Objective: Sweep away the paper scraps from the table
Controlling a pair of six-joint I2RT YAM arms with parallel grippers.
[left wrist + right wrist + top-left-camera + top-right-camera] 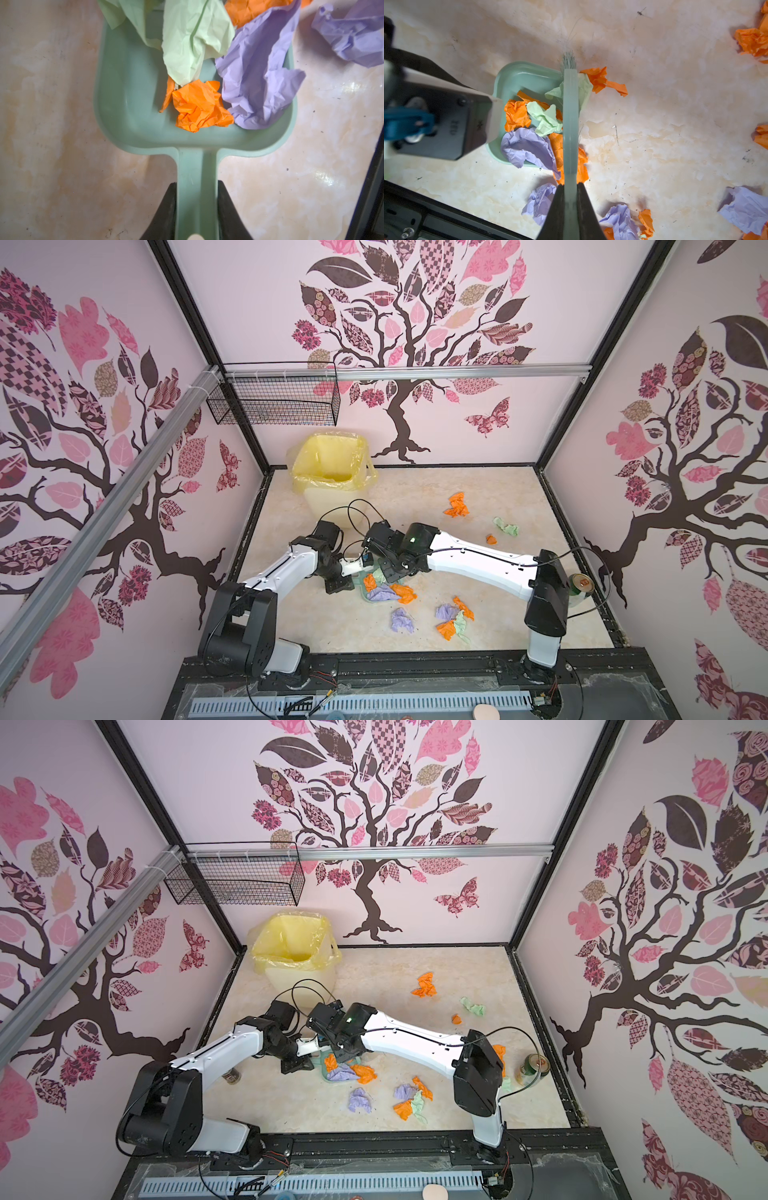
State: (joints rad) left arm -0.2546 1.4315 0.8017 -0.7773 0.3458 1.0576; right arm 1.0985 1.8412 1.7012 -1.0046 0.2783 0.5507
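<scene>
My left gripper (pixel 197 185) is shut on the handle of the teal dustpan (pixel 124 93), which lies flat on the table (pixel 436 489). In the pan lie orange (pixel 199 106), lilac (pixel 259 83) and pale green (pixel 193 41) paper scraps. My right gripper (pixel 571 186) is shut on the teal brush (pixel 571 124), which lies across the pan's open mouth with scraps pressed against it. More scraps are loose on the table: an orange one (pixel 457 504), a green one (pixel 506 526), a lilac one (pixel 401 620) and a mixed cluster (pixel 453 620).
A bin with a yellow liner (pixel 328 472) stands at the back left, just behind both wrists. A can (pixel 579 583) sits by the right arm's elbow near the table's right frame edge. A wire basket (pixel 274 402) hangs on the back wall.
</scene>
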